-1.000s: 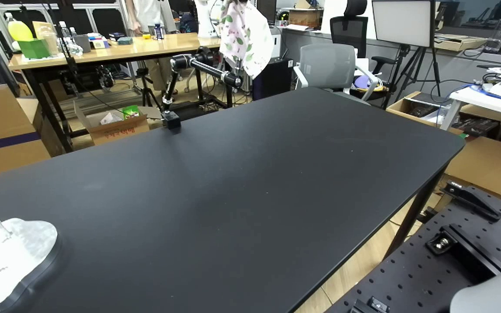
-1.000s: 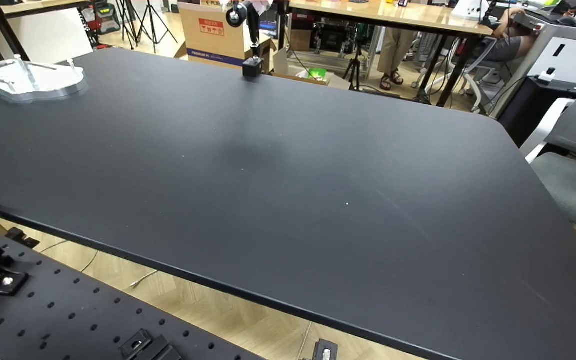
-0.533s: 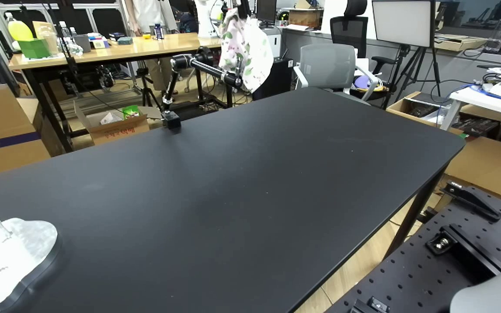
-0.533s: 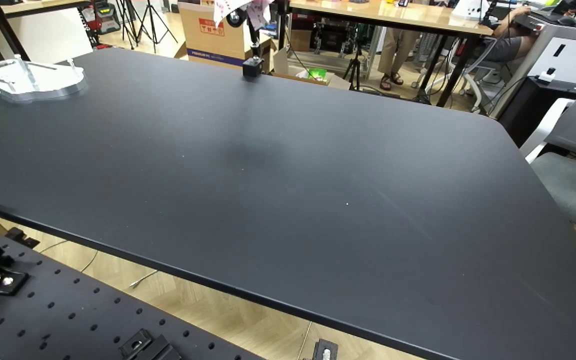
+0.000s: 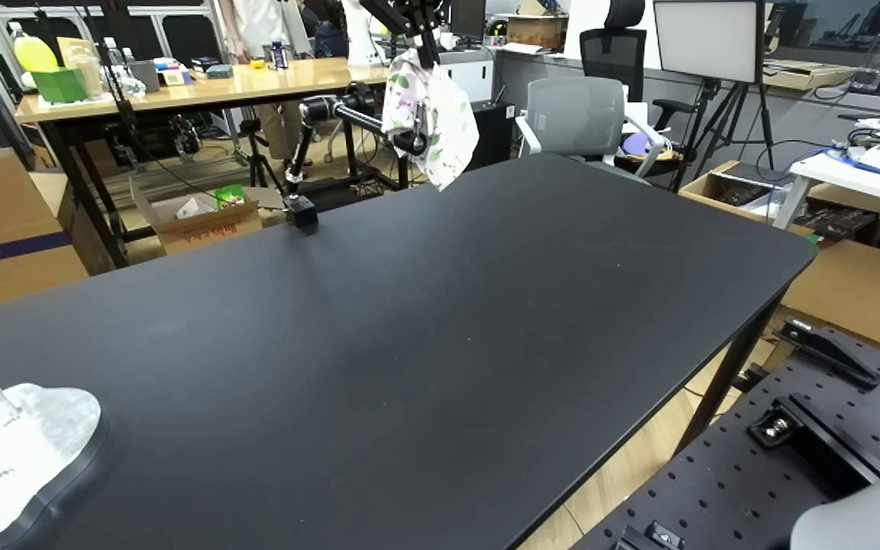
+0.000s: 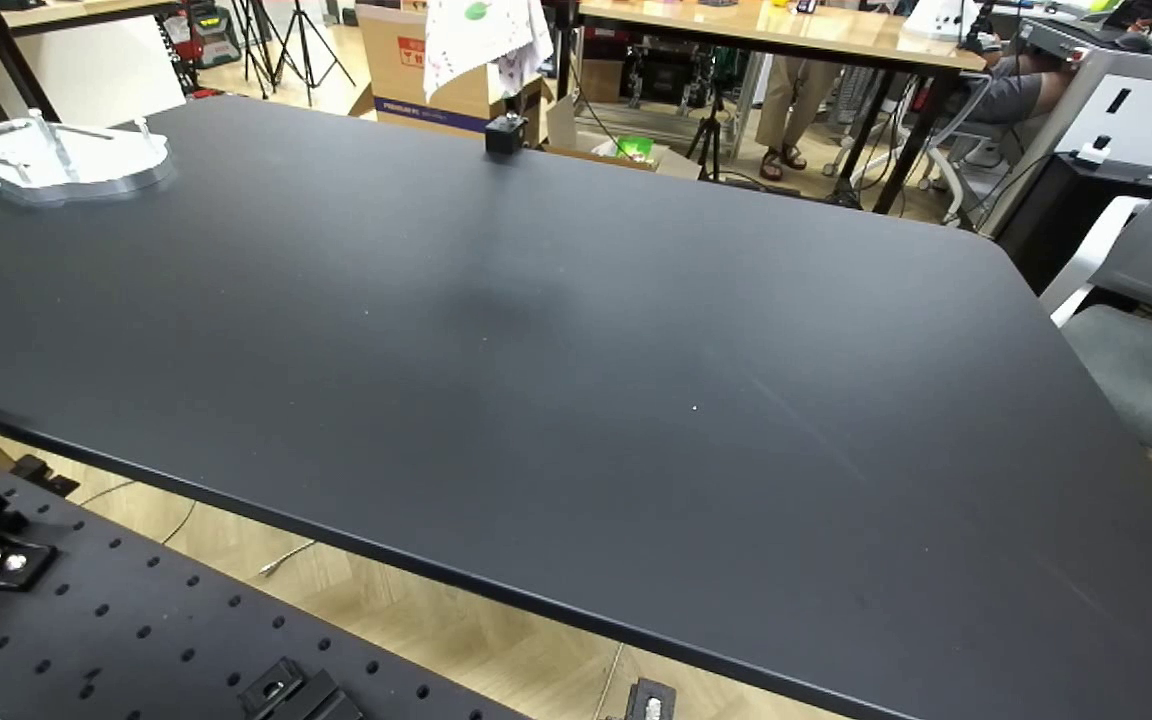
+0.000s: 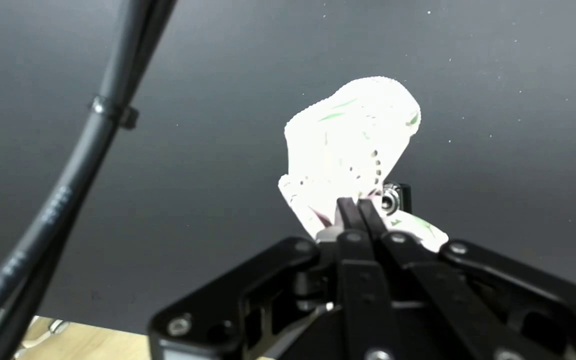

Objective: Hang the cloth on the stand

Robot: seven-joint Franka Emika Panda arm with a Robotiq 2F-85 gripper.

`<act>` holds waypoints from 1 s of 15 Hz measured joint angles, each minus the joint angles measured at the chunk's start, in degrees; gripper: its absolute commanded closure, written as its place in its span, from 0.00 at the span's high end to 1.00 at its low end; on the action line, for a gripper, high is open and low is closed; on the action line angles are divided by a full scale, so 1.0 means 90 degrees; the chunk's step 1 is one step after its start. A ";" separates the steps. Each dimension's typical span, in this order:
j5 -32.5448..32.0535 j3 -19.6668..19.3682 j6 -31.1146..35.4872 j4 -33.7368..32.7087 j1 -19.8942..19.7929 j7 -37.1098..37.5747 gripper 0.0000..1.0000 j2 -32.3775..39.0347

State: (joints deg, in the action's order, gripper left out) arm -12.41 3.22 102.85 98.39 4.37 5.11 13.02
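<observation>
The white cloth [image 5: 451, 114] with pink and green print hangs from my gripper [image 5: 428, 63] in an exterior view. In the wrist view the gripper's fingers are together [image 7: 356, 202], with the cloth [image 7: 343, 140] spreading below them. The stand [image 5: 299, 153] is a black jointed arm clamped at the table's far edge. Its outer end [image 5: 411, 143] shows against the cloth's lower left part; I cannot tell whether the cloth rests on it. In an exterior view the cloth [image 6: 481, 40] covers most of the stand above its base [image 6: 506, 135]. The gripper is out of that view.
A white board with pegs [image 5: 27, 443] lies on the black table [image 5: 409, 344]; it also shows in an exterior view [image 6: 56, 160]. Cables [image 7: 83, 170] cross the wrist view. A grey chair [image 5: 574, 114] stands beyond the table.
The gripper and cloth have moved down in both exterior views. The gripper has come into view at the top of one. The cloth's lower part now overlaps the stand's arm.
</observation>
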 measured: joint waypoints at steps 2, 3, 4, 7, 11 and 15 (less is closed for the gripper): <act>0.0000 0.0006 -0.0047 -0.0117 0.0034 0.0000 0.01 0.0097; 0.0000 0.0009 -0.0072 -0.0180 0.0060 0.0001 0.01 0.0137; -0.0001 0.0013 -0.0107 -0.0251 0.0093 0.0002 0.01 0.0174; -0.0002 0.0035 -0.0167 -0.0445 0.0219 0.0002 0.01 0.0254; -0.0002 0.0079 -0.0167 -0.0584 0.0321 0.0003 0.01 0.0345; -0.0001 0.0050 -0.0167 -0.0602 0.0299 0.0003 0.01 0.0436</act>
State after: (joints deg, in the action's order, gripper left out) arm -12.42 3.66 101.35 92.97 7.07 5.13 16.94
